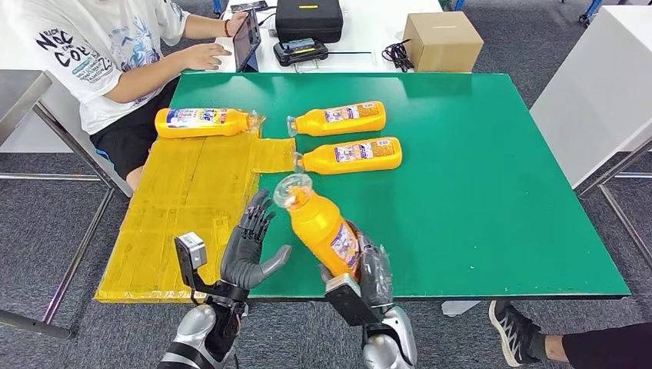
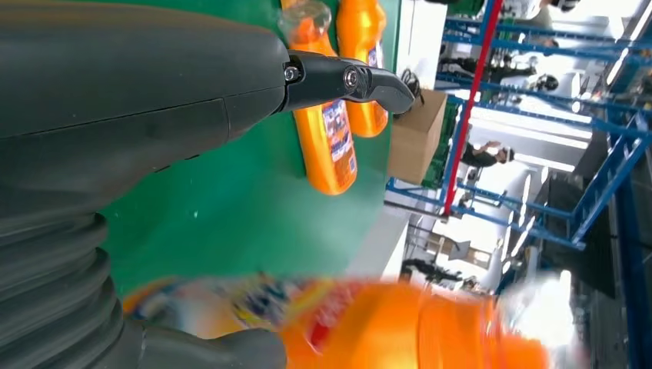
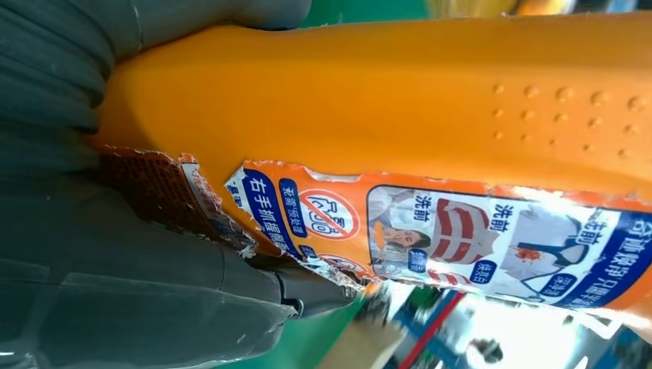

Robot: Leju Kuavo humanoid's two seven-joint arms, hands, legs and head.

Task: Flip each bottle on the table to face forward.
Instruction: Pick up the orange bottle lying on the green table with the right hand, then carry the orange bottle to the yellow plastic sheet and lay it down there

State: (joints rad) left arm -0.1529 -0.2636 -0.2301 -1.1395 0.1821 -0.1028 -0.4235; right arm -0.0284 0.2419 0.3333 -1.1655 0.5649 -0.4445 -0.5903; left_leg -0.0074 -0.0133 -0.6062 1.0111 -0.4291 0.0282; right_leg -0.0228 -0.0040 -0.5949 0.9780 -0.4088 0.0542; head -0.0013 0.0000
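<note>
My right hand [image 1: 370,270] grips an orange bottle [image 1: 321,223] by its lower body, lifted off the green table [image 1: 492,192] and tilted, clear cap toward the far left. Its torn label [image 3: 430,231] faces the right wrist camera. My left hand [image 1: 247,244] hovers just left of that bottle, fingers spread, holding nothing. Two more orange bottles lie side by side mid-table: one [image 1: 338,118] farther, one [image 1: 351,154] nearer, caps pointing left. A fourth bottle [image 1: 201,122] lies at the table's left edge. The left wrist view shows the two lying bottles [image 2: 329,131] and the held one [image 2: 415,327], blurred.
A yellow taped mat [image 1: 192,207] covers the table's left part. A person in a white shirt [image 1: 92,46] sits at the far left with a tablet [image 1: 246,38]. A cardboard box [image 1: 442,40] and black case [image 1: 309,17] stand on the white table behind. A person's shoe [image 1: 513,329] is near the front right.
</note>
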